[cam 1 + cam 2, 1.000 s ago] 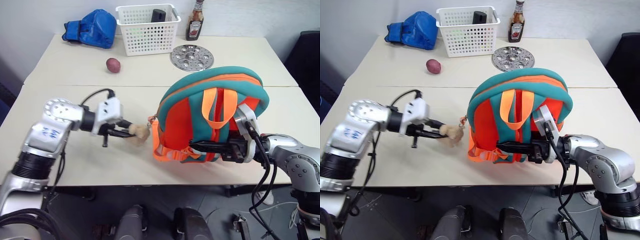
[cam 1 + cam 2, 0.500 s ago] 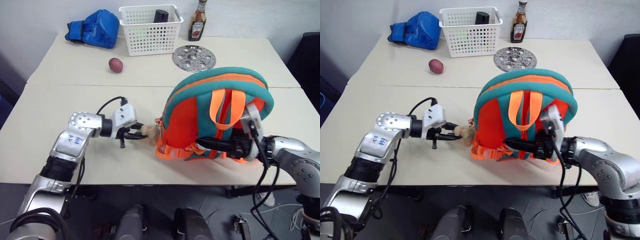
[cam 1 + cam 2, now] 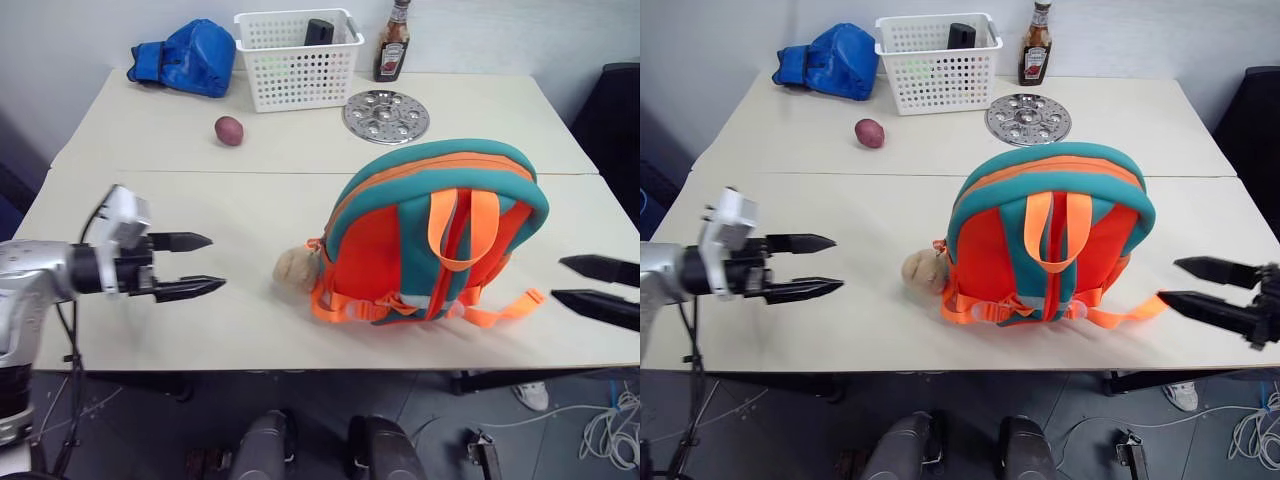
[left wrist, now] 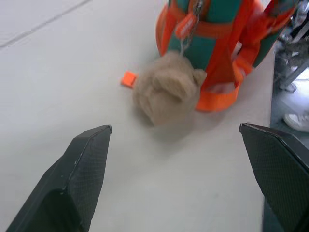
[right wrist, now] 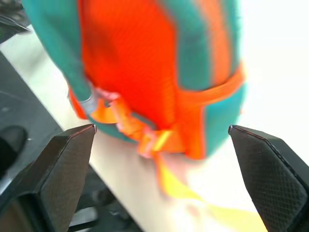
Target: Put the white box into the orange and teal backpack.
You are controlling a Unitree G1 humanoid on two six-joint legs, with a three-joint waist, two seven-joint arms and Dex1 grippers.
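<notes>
The orange and teal backpack (image 3: 430, 235) stands upright near the table's front edge, its straps facing me and a loose orange strap (image 3: 500, 308) trailing to the right. Its tan plush toy (image 3: 295, 268) lies on the table at its lower left. My left gripper (image 3: 216, 262) is open and empty, well left of the toy; in the left wrist view it (image 4: 175, 126) faces the toy (image 4: 164, 89). My right gripper (image 3: 1168, 280) is open and empty just right of the strap end, facing the backpack (image 5: 145, 63) in the right wrist view. The white box is out of view.
At the back of the table stand a white perforated basket (image 3: 297, 60) holding a dark object (image 3: 317, 30), a sauce bottle (image 3: 391, 42), a round metal disc (image 3: 385, 115), a red potato (image 3: 229, 130) and a blue fabric bundle (image 3: 185, 57). A black chair (image 3: 615, 120) is at the right.
Both grippers opened and drew apart, away from the backpack: the left let go of the plush toy, the right let go of the backpack's lower front. The backpack stays standing.
</notes>
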